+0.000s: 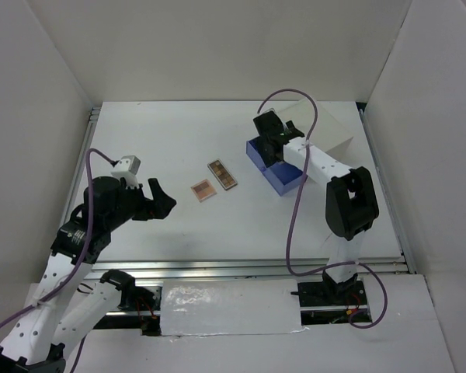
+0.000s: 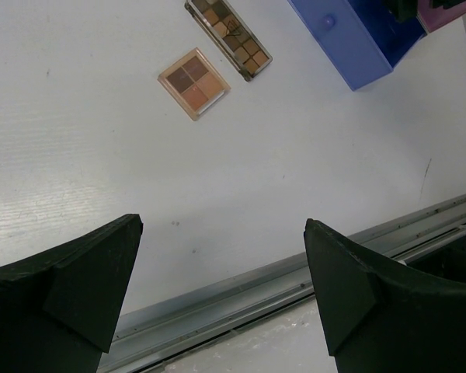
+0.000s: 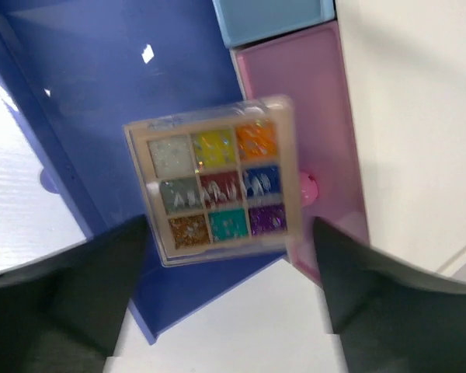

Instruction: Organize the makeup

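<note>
The multicoloured palette (image 3: pixel 213 180) lies blurred over the pulled-out dark blue drawer (image 3: pixel 78 101), between the fingers of my open right gripper (image 3: pixel 231 287), with a gap at the right finger. In the top view the right gripper (image 1: pixel 273 144) hovers over the blue drawer (image 1: pixel 278 180). The peach palette (image 1: pixel 203 189) and the brown palette (image 1: pixel 222 175) lie side by side mid-table; both show in the left wrist view, the peach palette (image 2: pixel 194 82) and the brown palette (image 2: pixel 228 36). My left gripper (image 1: pixel 165 200) is open and empty, left of them. The lipstick and tubes are out of view.
The white box (image 1: pixel 335 144) stands at the back right, with a pink drawer (image 3: pixel 311 116) and a light blue drawer (image 3: pixel 272 15) beside the dark blue one. A metal rail (image 2: pixel 295 280) runs along the table's near edge. White walls enclose the table.
</note>
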You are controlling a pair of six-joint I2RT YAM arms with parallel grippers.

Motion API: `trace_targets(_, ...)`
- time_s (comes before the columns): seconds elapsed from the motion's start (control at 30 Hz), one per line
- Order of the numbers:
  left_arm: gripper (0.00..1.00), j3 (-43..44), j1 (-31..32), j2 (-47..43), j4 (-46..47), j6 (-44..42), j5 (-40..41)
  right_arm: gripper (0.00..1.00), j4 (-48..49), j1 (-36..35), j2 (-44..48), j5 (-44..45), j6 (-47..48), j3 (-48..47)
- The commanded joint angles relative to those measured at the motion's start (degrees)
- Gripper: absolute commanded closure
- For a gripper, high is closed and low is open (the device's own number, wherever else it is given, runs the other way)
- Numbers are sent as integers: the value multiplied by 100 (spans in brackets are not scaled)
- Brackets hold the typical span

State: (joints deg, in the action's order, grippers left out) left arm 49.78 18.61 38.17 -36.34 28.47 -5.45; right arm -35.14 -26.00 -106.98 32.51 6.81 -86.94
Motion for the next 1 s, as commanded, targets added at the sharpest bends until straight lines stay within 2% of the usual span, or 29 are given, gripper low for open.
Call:
trace_targets(0.0, 1, -3, -15, -20, 241, -105, -158, 0, 183, -89, 45, -32, -118, -315)
trace_targets(0.17, 1, 5, -15, -82, 224, -70, -61, 0, 139, -440, 265, -359, -294, -551)
trace_targets(0.27, 1, 5, -15, -108, 145, 71, 333, 0, 130, -853, 257, -884, -609, -911)
trace_targets(0.3, 0, 40, -15, -108, 23, 202, 639, 0, 147, -1037, 117, -1383, -671, -982)
trace_targets(0.33, 0, 67, -24, -91, -39, 246, 851, 0, 165, -1126, -136, -1484, -1020, -1148)
trace_targets(0.43, 1, 76, -59, -91, -67, 282, 915, 0, 77, -1162, -656, -2079, -1383, -1675)
trace_targets(0.57, 1, 50, -51, -99, -31, 247, 809, 1, -55, -1171, -1613, -2319, -1682, -2204)
trace_targets(0.77, 1, 41, -51, -91, 4, 212, 712, 3, -63, -1171, -2221, -2934, -1560, -2609)
trace_targets(0.9, 1, 49, -51, -64, 21, 185, 660, 3, -300, -1162, -2573, -2970, -1472, -2846)
trace_targets(0.97, 1, 41, -51, -64, 30, 185, 642, 8, -467, -1171, -2740, -3040, -1428, -2960)
